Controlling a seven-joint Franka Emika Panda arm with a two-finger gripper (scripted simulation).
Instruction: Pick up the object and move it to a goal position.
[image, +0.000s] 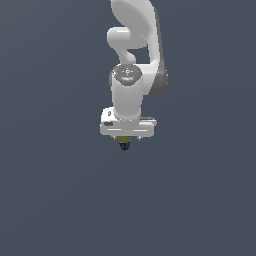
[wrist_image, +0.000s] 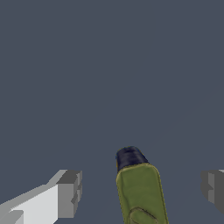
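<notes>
While the arm (image: 135, 50) hangs straight down in the exterior view, the end effector (image: 125, 142) points at the plain grey surface (image: 60, 200), and the object (image: 124, 144) sits right under its white crossbar, much narrower than the bar. Olive-green upper part, dark navy lower end, just poking out below the end effector. In the wrist view the object (wrist_image: 139, 188) lies between the two grey fingertips (wrist_image: 70, 192), dark end pointing away from the camera. Both fingertips stand well apart from it, with a clear gap on each side, so the end effector is spread apart and not touching the object. Cannot tell whether the object rests on the surface or is off it. Around the end effector only flat grey ground shows on every side.
</notes>
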